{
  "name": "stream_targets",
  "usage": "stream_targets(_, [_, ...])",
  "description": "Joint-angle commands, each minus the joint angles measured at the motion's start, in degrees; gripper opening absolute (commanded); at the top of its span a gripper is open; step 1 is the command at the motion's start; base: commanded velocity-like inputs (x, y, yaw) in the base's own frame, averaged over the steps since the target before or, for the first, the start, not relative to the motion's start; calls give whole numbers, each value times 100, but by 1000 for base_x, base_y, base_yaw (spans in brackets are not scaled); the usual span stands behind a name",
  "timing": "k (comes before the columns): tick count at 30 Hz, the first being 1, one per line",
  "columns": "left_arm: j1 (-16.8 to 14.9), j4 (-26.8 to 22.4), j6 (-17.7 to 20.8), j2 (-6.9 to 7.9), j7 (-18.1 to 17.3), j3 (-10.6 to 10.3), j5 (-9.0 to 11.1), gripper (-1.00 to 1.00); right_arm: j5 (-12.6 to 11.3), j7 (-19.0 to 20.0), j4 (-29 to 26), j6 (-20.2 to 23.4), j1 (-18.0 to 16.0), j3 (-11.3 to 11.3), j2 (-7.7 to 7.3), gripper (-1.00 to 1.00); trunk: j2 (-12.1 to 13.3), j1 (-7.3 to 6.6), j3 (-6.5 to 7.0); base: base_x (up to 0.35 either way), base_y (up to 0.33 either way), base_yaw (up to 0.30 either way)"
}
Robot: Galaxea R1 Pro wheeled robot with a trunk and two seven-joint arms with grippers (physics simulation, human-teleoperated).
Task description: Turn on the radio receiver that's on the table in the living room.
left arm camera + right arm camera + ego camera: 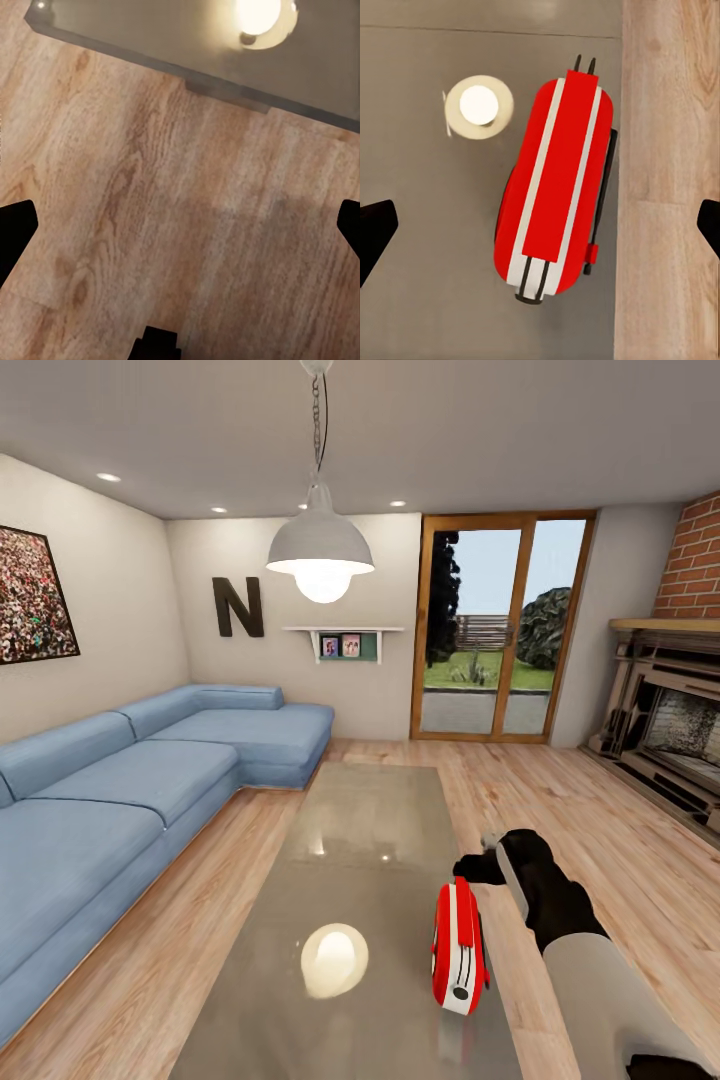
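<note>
Right gripper (pixel 540 225), fingers spread wide and holding nothing, poised directly above the radio receiver (pixel 556 184). The receiver stands on edge near the right margin of the table (pixel 360 830), beside the lamp reflection (pixel 334 958). Left gripper (pixel 180 225), also wide apart, faces the wood floor (pixel 150 225) beside the table edge.

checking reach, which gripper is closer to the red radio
Right. The right gripper hangs just above the radio; the left gripper is over bare floor beside the table.
</note>
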Motion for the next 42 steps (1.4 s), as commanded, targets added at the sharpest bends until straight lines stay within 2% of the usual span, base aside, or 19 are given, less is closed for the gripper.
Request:
stream_targets(1, [0,0,0,0,0,1,0,100,2,0,0,0,0,5,0,100,0,0,0,0,0,0])
stream_targets(12, [0,25,0,10,5,-1,0,100,5,2,0,-2,1,-34,-15,100,0,0,0,0,0,0])
stream_targets(16, [0,26,0,5,14,-2,0,100,-8,37,0,-20,1,-41,-167,100,0,0,0,21,0,0])
stream_targets(20, [0,26,0,14,17,-2,0,100,-12,58,2,-25,1,-42,-218,100,0,0,0,229,0,0])
stream_targets(42, [0,26,-2,26,25,7,0,100,-30,88,8,-28,1,-42,-237,100,0,0,0,81,0,0])
